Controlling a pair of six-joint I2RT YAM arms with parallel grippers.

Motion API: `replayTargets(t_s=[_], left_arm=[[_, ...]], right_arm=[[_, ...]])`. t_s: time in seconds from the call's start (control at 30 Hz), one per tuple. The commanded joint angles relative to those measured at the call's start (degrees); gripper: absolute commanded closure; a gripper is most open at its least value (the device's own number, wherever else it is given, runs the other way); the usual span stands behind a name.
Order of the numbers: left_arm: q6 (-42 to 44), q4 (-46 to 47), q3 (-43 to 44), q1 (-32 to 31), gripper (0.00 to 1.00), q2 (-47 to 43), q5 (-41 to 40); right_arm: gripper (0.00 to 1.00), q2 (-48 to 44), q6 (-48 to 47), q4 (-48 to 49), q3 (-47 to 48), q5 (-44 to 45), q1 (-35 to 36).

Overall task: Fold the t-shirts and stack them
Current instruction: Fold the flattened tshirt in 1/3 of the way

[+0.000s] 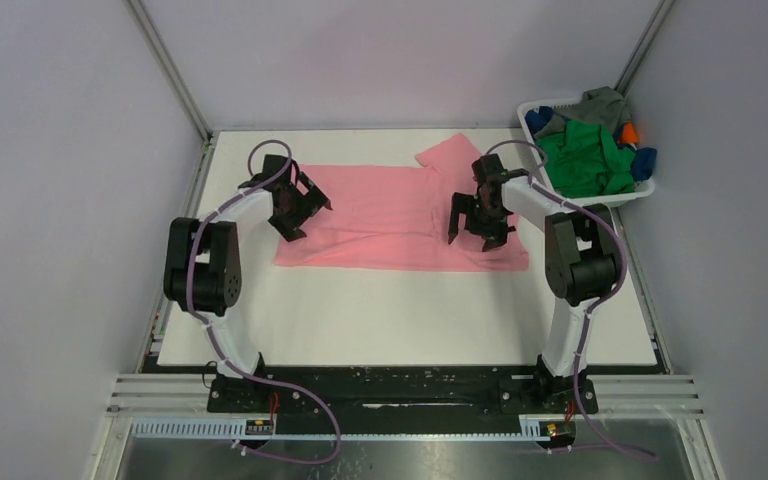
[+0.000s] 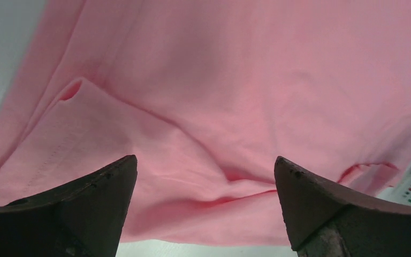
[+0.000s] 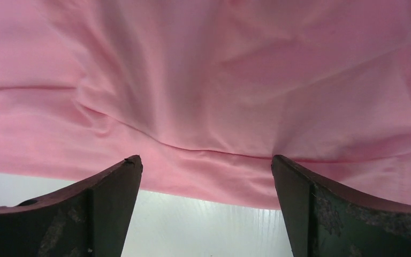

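A salmon pink t-shirt (image 1: 390, 215) lies spread on the white table, one sleeve sticking out toward the back right. Over its left end slides my left gripper (image 1: 302, 208), open, with nothing between its fingers; in the left wrist view the pink cloth (image 2: 235, 107) fills the frame and my left gripper (image 2: 206, 166) is by a wrinkled edge. My right gripper (image 1: 480, 222), open, slides over the shirt's right part. The right wrist view shows the pink shirt's near hem (image 3: 208, 166) and bare table below it, my right gripper (image 3: 206, 166) empty. More t-shirts, green (image 1: 585, 158), grey and blue, fill a basket.
A white plastic basket (image 1: 628, 198) stands at the table's back right corner, close to the right arm. Grey walls close in the table on the left, back and right. White table (image 1: 400, 310) stretches between the pink shirt and the arm bases.
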Motion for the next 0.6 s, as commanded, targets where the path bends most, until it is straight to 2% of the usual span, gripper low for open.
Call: replayTargets(t_s=[0.0,0.17,0.33,0.57], left_arm=[[-0.8,2.0,-5.6,0.6,0.01,1.7,1.8],[-1.2,4.6,-18.0,0.3,0.01,-6.9,0.2],[-1.3,4.2,-28.0,-0.7,0.01,-15.1,0.4],[-4.0,-1.2,-39.8,-3.1,0.01,-29.4,-3.7]], right_arm=[[0.01,-0.9,2.8,6.3,-6.0,-2.1,0.5],[0.01,-9.2,5.1,10.5,-21.5,-3.6,1.3],[0.01,-18.4,6.2,10.1,-34.7,-4.5,3.1],[0.00,-31.0,9.1,5.0,-43.9,-1.6,6.8]])
